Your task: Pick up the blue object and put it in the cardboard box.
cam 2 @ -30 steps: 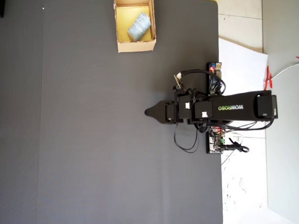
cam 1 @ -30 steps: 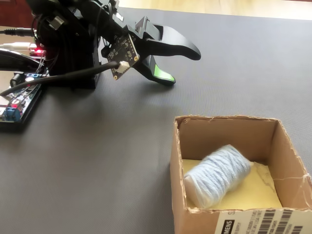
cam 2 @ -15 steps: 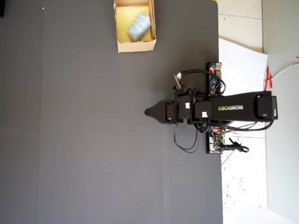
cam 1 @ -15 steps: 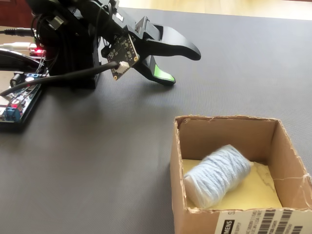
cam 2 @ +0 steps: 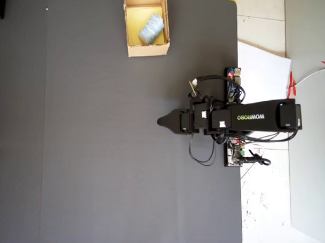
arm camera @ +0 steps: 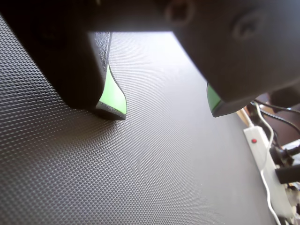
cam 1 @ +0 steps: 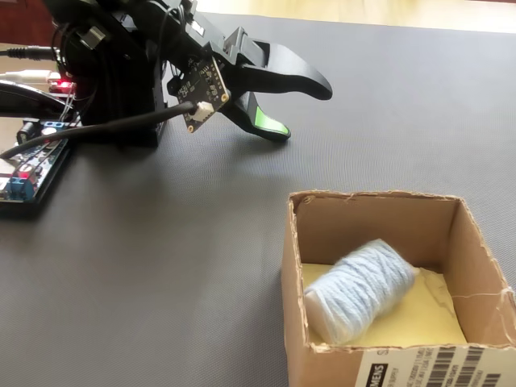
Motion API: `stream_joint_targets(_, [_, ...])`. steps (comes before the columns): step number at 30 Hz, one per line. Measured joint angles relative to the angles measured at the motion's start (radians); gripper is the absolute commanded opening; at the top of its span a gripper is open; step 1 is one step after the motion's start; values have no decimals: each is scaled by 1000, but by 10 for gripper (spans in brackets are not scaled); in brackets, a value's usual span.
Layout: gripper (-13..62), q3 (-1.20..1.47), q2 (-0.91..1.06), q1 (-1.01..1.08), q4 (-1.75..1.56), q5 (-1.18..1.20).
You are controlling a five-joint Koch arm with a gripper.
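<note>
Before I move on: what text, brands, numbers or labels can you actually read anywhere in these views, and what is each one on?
"WOWROBO", seen upside down in the overhead view, on the arm.
"...MENS", a cut-off word on the white barcode label stuck to the cardboard box; the small print and digits by the barcode are too small to read.
Circuit boards show markings too small to read.
Nothing legible in the wrist view.

Mat (cam 2: 110, 155): dark grey, finely dimpled, spread over most of the surface.
Power strip (arm camera: 262, 161): white, with a red switch, seen at the mat's right edge in the wrist view.
Circuit boards (cam 1: 32, 173): lit red, laid left of the mat in the fixed view.
</note>
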Motion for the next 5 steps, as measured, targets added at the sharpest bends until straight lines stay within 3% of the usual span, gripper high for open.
stream_joint_targets(5, [341,0,2,0,0,0])
